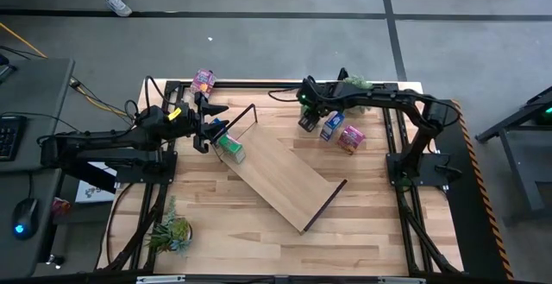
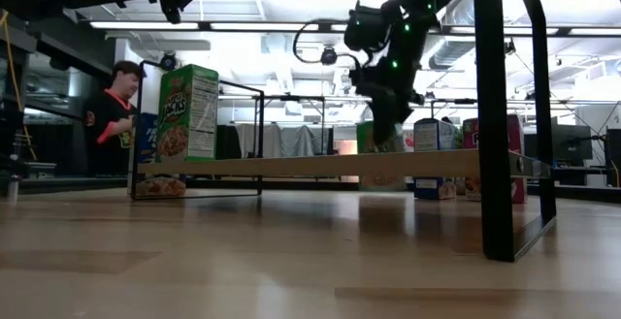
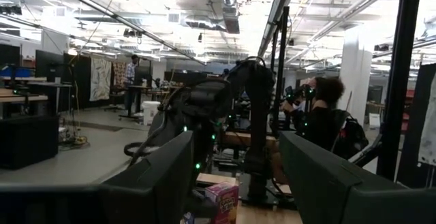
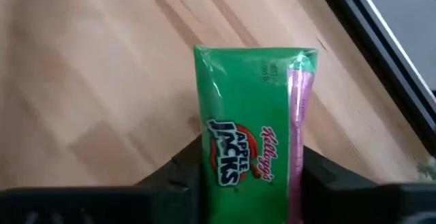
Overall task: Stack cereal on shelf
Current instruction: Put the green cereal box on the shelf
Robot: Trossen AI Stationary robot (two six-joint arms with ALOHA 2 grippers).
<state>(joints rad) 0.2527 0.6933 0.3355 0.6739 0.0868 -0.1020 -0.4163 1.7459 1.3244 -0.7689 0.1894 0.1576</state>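
Cereal: right gripper [image 4: 248, 176] has its fingers closed on both sides of a green box [image 4: 253, 125], near the shelf's [image 1: 280, 173] far side, close to a blue box [image 1: 331, 126] and a pink box [image 1: 351, 137] standing on the table beyond the shelf. Left gripper [image 1: 205, 129] hovers at the shelf's far-left end over another green box [image 1: 229, 147] already standing there; its fingers look parted with nothing between them. A second pink box [image 1: 204, 81] sits past that end, near the table edge. Judgement: carry the held box level, clear the dark end frame, set it upright on bare board beside the first box, release only when its base is flat. Right wrist view alone shows the grip and the label; low view shows the board raised off the table with the tall green box on it; high view alone gives the layout.
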